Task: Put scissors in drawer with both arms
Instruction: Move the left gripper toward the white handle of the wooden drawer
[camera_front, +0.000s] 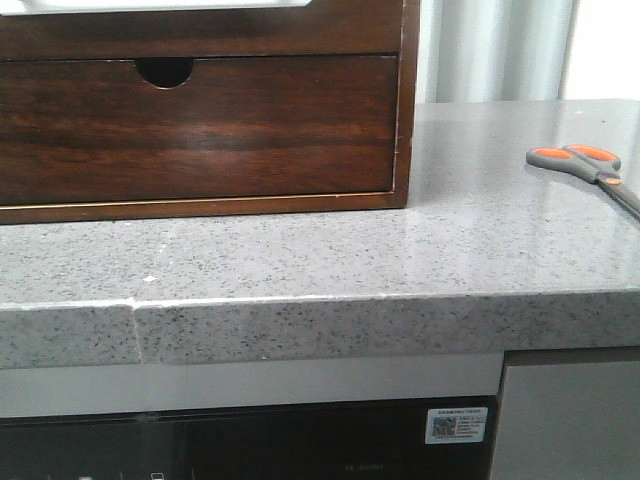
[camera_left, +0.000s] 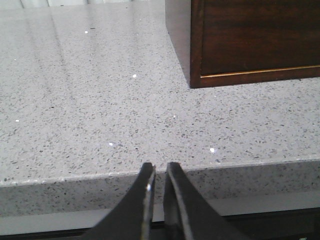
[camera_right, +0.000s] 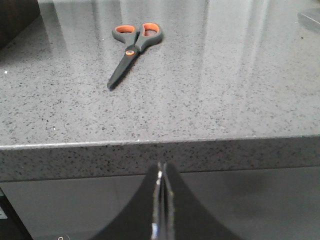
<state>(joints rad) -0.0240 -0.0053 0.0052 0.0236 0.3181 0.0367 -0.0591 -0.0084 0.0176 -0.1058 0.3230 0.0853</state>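
One speckled grey stone counter is filling most of every view. Sitting on its left part is a dark wooden cabinet, showing a drawer front with a half-round notch; the wide drawer above is barely showing. Lying flat on the counter, well to the right of the cabinet, are the scissors, blades closed. Both arms are hanging below the counter's front edge: the left gripper is standing slightly parted, holding nothing, while the right gripper is pressing its fingers together, empty.
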